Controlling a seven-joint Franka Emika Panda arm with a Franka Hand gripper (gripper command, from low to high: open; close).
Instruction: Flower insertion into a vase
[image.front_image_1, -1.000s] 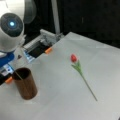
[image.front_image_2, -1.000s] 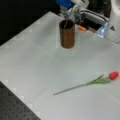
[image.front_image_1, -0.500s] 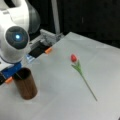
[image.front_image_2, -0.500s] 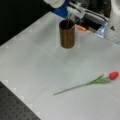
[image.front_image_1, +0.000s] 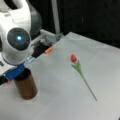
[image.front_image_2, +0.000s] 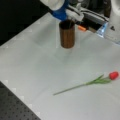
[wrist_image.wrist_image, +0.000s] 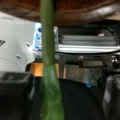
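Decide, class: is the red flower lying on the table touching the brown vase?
Apart. In a front view, the flower lies flat, with bare table plainly showing between it and the vase.

Two front views looking down from opposite table (image.front_image_1: 75, 105) sides, sharing vase (image.front_image_1: 25, 86) and tulip (image.front_image_2: 100, 80); wrist view pressed close against a green stem (wrist_image.wrist_image: 48, 62).

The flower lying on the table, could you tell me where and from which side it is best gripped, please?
Probably grip the flower on its bare thin stem, between leaves and cut end, from straight above with jaws across it: it lies flat on the table, clear of the vase, and its red bloom looks crushable.
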